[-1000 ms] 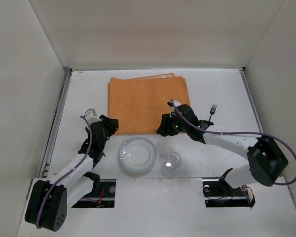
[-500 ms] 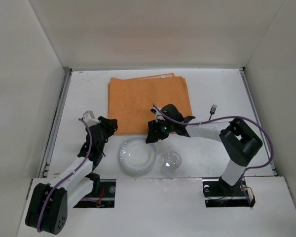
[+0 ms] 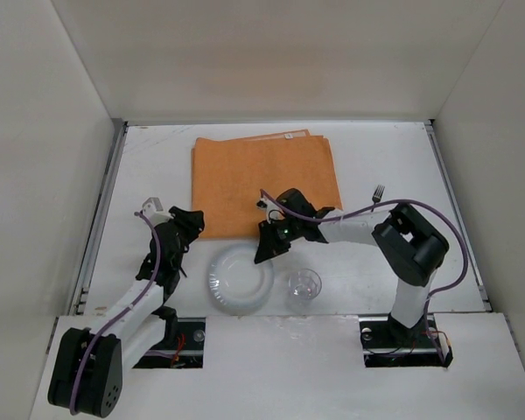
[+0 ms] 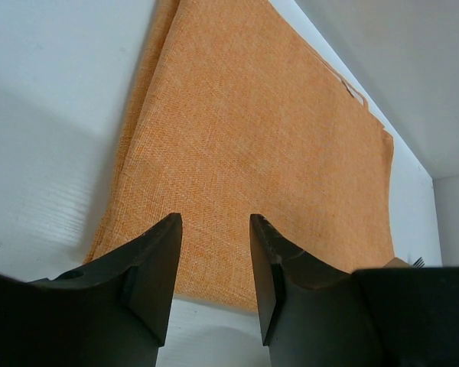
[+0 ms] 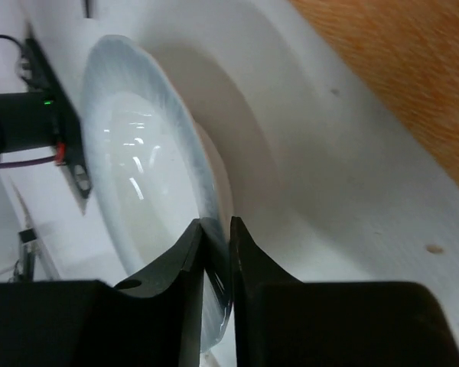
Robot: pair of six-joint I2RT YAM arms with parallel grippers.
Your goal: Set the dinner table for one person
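My right end effector is clenched on the plate at its far rim, the placemat lying just beyond.

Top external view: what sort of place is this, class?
Probably a robot test cell staged as a dinner setting: white walls box in a tabletop, a left arm and right arm are bolted at its near edge, with an orange placemat, plate, glass and fork.
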